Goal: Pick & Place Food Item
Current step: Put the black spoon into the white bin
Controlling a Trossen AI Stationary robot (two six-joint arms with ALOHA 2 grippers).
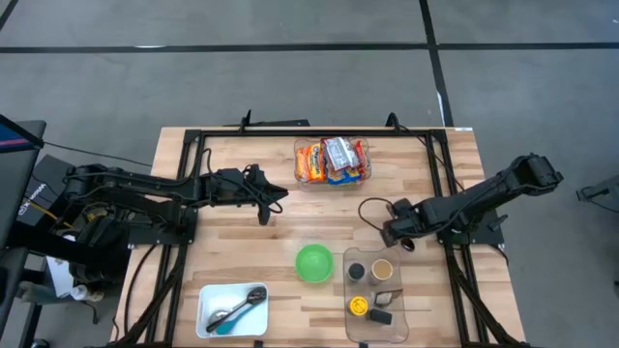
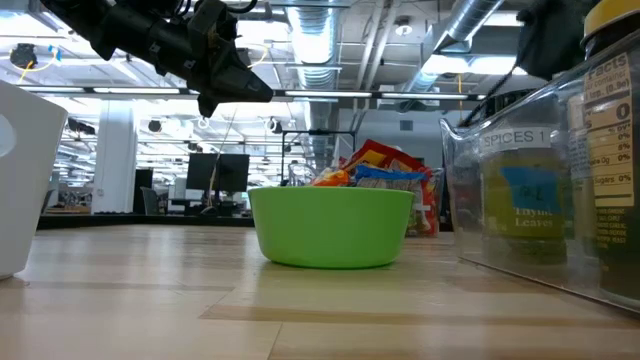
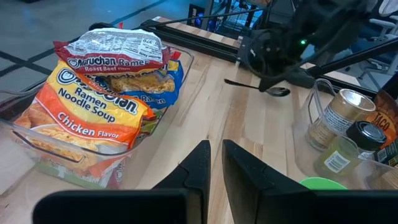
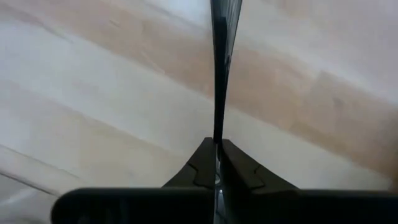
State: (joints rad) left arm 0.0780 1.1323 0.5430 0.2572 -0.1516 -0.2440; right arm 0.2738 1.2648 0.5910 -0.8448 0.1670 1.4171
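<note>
Nearest to us in the low view, the white plastic bin (image 2: 22,180) and the clear plastic bin of spice jars (image 2: 505,200) frame the round green plastic bowl (image 2: 332,228) on the pale wooden table (image 1: 242,246).

Past the bowl, the right gripper (image 1: 390,232) sits low over the table, just beside the spice bin. Its own camera shows its fingers pressed tight together, pinching the handle of a thin dark-handled spoon (image 4: 219,93) edge-on. The left wrist view shows that spoon's silvery bowl (image 3: 278,91), close above the wood.

The left gripper (image 1: 276,205) hangs above the table, well apart from the bowl and near the food. Its fingers (image 3: 199,165) stand almost together with only a slim gap, and nothing is between them. The low view shows it raised clear of the surface, which the view from above does not show.

Farthest back, the orange and red ramen noodle packets (image 3: 93,106) lie stacked in the clear rectangular container (image 3: 25,144) at the table's rear edge. Their labels read only from the left wrist.
</note>
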